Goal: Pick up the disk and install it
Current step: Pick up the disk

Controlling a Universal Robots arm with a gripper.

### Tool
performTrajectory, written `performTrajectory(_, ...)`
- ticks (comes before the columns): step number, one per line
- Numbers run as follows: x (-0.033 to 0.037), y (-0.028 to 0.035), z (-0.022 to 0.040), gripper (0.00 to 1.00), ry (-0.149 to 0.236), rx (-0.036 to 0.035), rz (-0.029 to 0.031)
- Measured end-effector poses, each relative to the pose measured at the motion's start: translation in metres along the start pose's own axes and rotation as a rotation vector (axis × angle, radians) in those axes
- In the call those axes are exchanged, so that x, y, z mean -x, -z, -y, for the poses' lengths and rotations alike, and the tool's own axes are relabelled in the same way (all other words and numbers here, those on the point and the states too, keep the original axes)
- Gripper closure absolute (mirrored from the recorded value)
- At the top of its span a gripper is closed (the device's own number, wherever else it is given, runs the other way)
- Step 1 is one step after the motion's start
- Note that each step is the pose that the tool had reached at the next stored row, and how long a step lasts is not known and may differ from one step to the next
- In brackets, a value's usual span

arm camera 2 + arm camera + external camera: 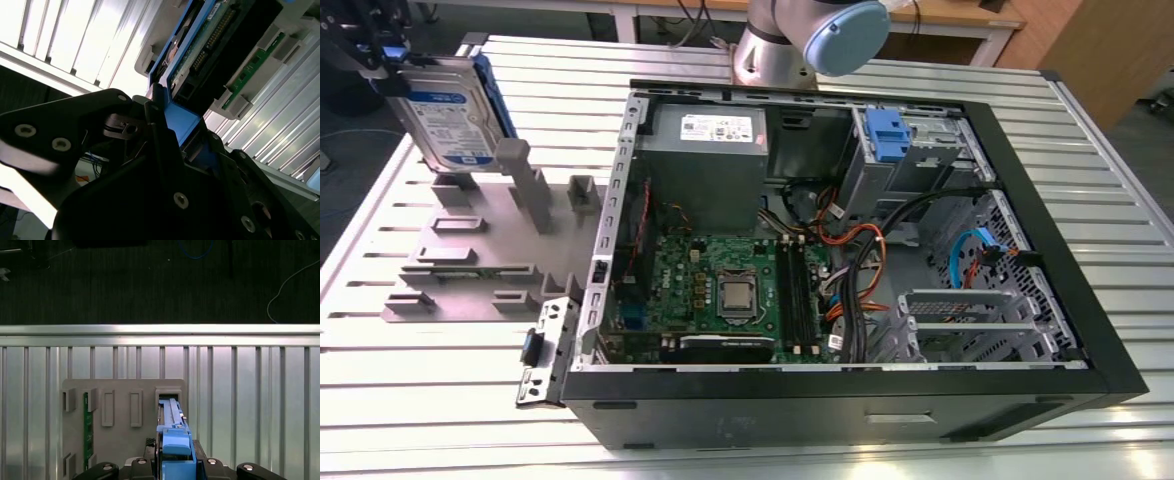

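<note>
The gripper was clamped on the blue frame around the disk, which hung upright directly below it, label side out, over the grey rack on the desk. The step in hand looked like the lift out of the rack. To do it well, the pull should run straight up along the slot, with the disk kept vertical so the frame's edges do not catch on the posts. The hold should bear on the plastic frame rather than on the bare circuit board. The open computer case sat well off to the side of the gripper. Whether the disk's lower edge had cleared the slot was hard to judge. In both wrist views the gripper's own body covered much of the contact, and the bay meant for the disk could not be picked out with certainty.
</note>
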State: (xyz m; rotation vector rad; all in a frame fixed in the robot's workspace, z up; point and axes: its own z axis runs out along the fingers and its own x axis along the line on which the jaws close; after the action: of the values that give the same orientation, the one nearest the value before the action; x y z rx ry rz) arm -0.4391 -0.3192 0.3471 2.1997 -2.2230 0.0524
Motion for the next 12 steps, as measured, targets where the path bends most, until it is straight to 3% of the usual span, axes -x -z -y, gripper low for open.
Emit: performTrajectory(12, -0.0001, 0.0034, 0.0001, 0.64, 0.000, -0.0001, 0.0000)
